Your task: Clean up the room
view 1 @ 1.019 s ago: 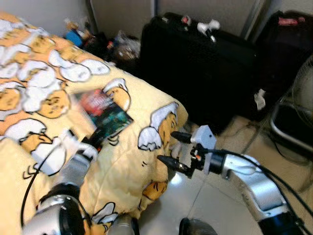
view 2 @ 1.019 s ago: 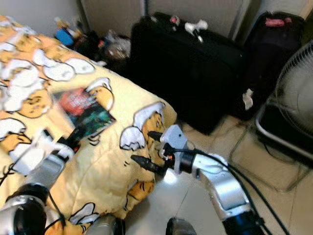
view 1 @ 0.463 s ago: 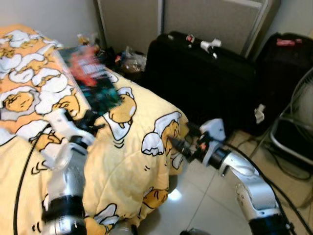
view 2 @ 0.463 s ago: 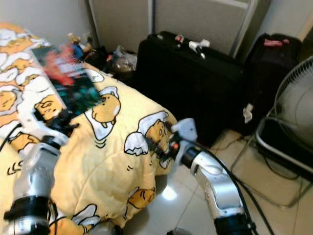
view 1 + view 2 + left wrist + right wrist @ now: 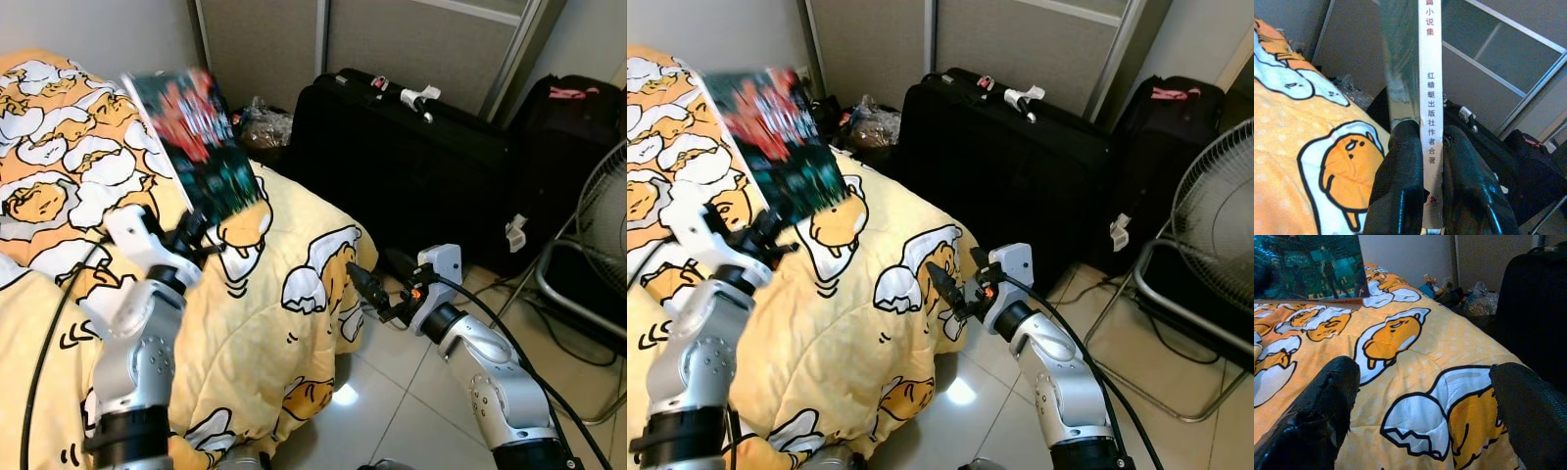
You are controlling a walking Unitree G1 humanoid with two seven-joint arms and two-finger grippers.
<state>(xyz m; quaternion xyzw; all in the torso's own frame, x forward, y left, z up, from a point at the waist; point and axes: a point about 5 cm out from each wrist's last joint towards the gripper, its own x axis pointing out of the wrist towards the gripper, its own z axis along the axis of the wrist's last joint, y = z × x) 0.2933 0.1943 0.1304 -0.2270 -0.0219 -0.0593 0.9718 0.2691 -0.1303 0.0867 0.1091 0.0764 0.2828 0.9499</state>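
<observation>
Left wrist view shows the left gripper with its jaws clamped on the lower edge of a book, the white spine with red characters between the two black fingers. From the head camera, that book is held upright, raised above the bed and its yellow cartoon quilt. The right gripper hovers at the bed's corner, jaws spread wide, empty. Beyond stand a black suitcase and a fan.
</observation>
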